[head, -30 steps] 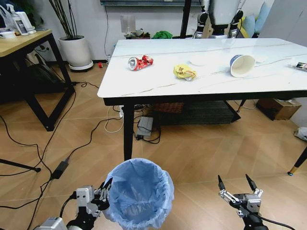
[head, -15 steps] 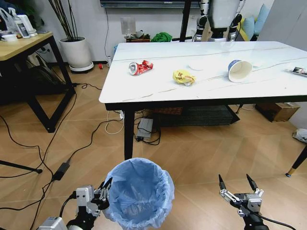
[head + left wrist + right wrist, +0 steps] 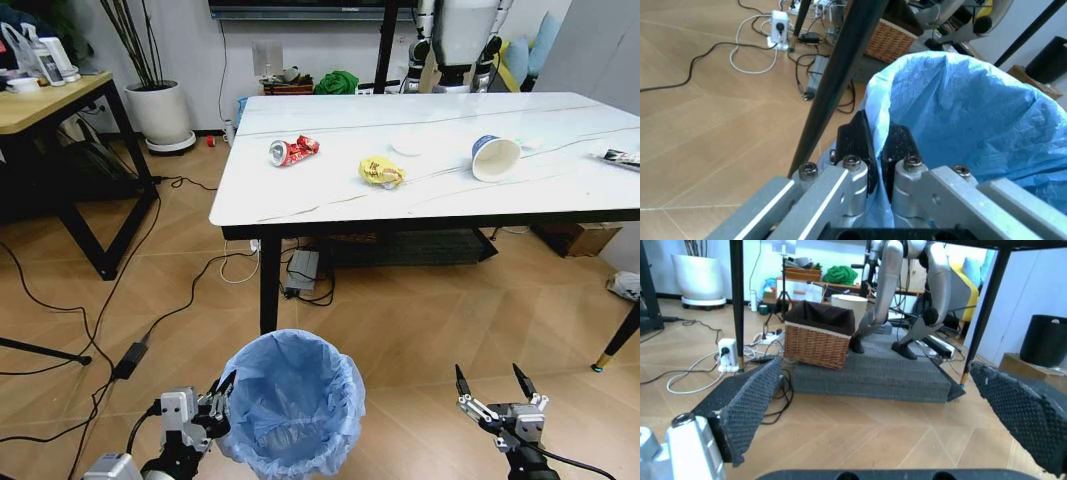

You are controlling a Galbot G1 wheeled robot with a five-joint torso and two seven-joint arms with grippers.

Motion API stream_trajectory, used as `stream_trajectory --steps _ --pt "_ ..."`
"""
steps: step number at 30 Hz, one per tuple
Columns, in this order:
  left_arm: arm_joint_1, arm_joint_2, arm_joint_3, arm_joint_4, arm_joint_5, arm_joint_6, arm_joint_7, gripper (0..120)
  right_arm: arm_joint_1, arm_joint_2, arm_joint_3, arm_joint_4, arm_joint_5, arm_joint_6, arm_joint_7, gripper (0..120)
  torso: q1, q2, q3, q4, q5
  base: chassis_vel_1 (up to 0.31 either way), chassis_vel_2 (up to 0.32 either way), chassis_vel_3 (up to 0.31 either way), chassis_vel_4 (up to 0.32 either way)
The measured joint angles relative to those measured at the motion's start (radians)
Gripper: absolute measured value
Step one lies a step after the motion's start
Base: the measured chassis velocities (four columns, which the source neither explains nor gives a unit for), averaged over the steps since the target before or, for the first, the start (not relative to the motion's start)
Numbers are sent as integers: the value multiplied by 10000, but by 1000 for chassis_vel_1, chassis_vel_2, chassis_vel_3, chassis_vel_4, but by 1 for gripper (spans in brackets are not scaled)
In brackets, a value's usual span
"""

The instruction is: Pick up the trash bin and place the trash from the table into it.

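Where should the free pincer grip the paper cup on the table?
Probably across the paper cup's side wall, coming from above: it lies on its side, open mouth facing the robot, so the curved wall is exposed. The right pincer is open and free.

Light-blue bin liner (image 3: 290, 400), red can (image 3: 293, 150), yellow wrapper (image 3: 381, 172), grey-veined white table (image 3: 330, 195)

The trash bin (image 3: 290, 402) hangs from the left pincer near the robot, before the table (image 3: 300, 190). On the table, left to right: can (image 3: 293, 150), wrapper (image 3: 382, 172), lid (image 3: 408, 146), cup (image 3: 495, 158).
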Motion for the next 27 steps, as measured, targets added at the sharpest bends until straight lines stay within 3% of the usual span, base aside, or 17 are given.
stream_trajectory --steps 27 --pt "31 12 4 0 -354 16 -73 0 -169 0 36 455 -121 -92 0 100 402 1092 687 2 0 0 0 0 0"
